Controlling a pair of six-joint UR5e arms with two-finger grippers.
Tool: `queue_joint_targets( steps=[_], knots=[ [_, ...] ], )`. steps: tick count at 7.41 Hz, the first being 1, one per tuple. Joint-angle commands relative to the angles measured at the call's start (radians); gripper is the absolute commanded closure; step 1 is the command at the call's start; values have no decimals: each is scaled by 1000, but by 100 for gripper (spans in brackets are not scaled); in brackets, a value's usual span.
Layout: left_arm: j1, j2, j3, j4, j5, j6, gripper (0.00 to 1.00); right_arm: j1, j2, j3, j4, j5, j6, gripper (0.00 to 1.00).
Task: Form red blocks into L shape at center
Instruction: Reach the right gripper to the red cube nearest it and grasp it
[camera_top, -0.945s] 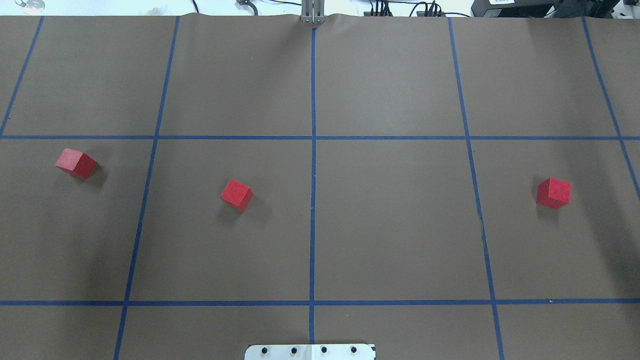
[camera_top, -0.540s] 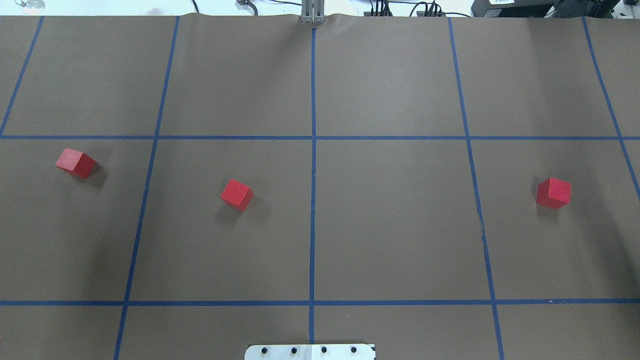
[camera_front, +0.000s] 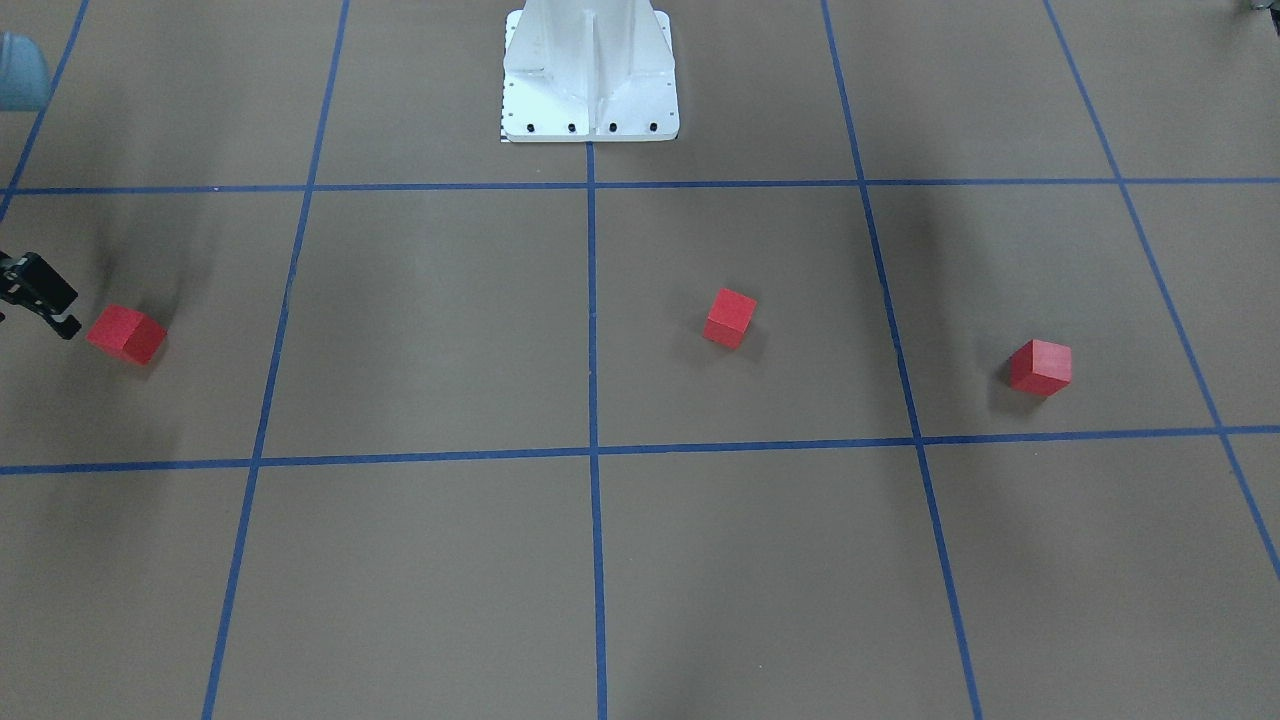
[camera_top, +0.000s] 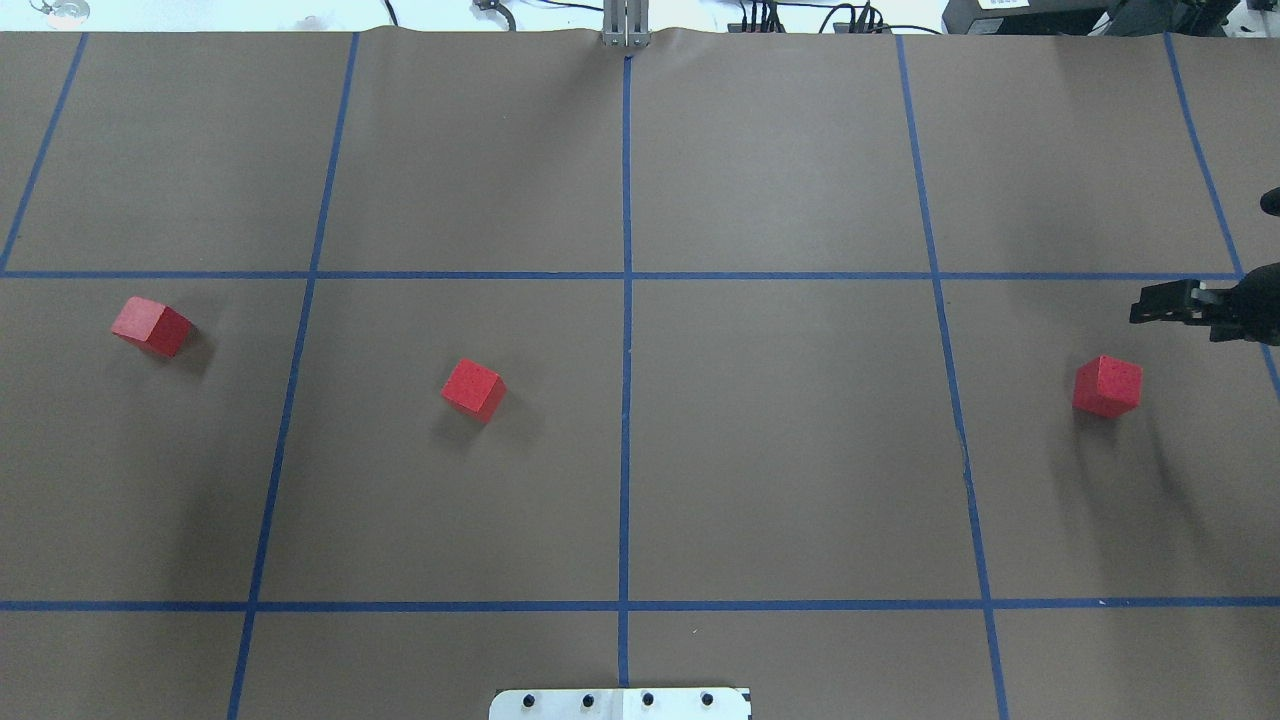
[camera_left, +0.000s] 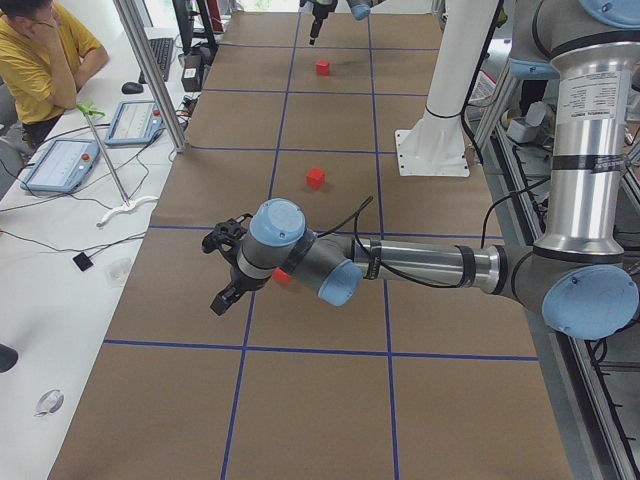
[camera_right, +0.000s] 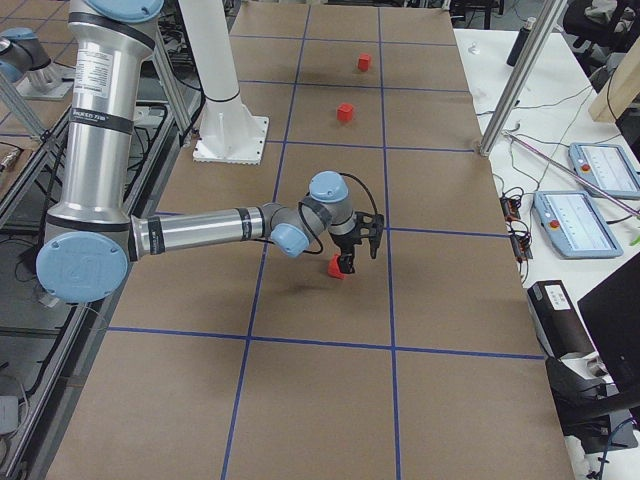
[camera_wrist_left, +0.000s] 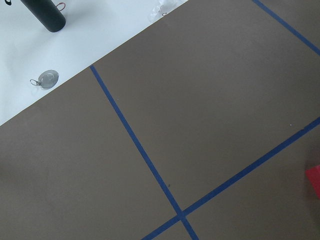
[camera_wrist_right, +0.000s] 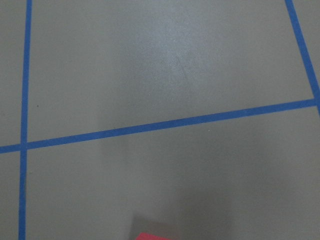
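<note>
Overhead exterior, right gripper: at the right edge, near rightmost block; finger gap cannot be told.
Left gripper: raised, arm outstretched; gap cannot be told.
Red blocks: three, well apart, flanking center.

This is a robotics lab. The papered surface is ruled into a grid by blue tape lines, and a white bolted pedestal rises from it. Past the left gripper, a white side surface carries control tablets with red stop buttons, and a person sits there. Beyond the right gripper stand an aluminium post and a monitor.
</note>
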Motion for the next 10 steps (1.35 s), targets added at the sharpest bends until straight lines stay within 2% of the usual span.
queue_joint_targets(
  steps=[1, 3, 6, 7, 8, 9, 10],
  knots=[
    [1, 0, -1, -1, 0, -1, 0, -140, 0, 0, 6, -156, 133, 1],
    [1, 0, -5, -1, 0, -1, 0, -183, -2, -11, 6, -202, 150, 1],
    [1, -5, -6, -1, 1, -1, 0, -200, -17, -20, 6, -206, 149, 1],
    [1, -5, -6, -2, 1, -1, 0, -200, -26, -19, 6, -212, 144, 11],
    [1, -5, -8, -2, 0, -1, 0, -205, -34, -19, 6, -212, 134, 45],
    [1, -5, -8, -1, 1, -1, 0, -213, -35, -19, 6, -210, 132, 68],
    [1, -5, -6, -2, 1, -1, 0, -228, -32, -17, 5, -212, 132, 78]
  ],
)
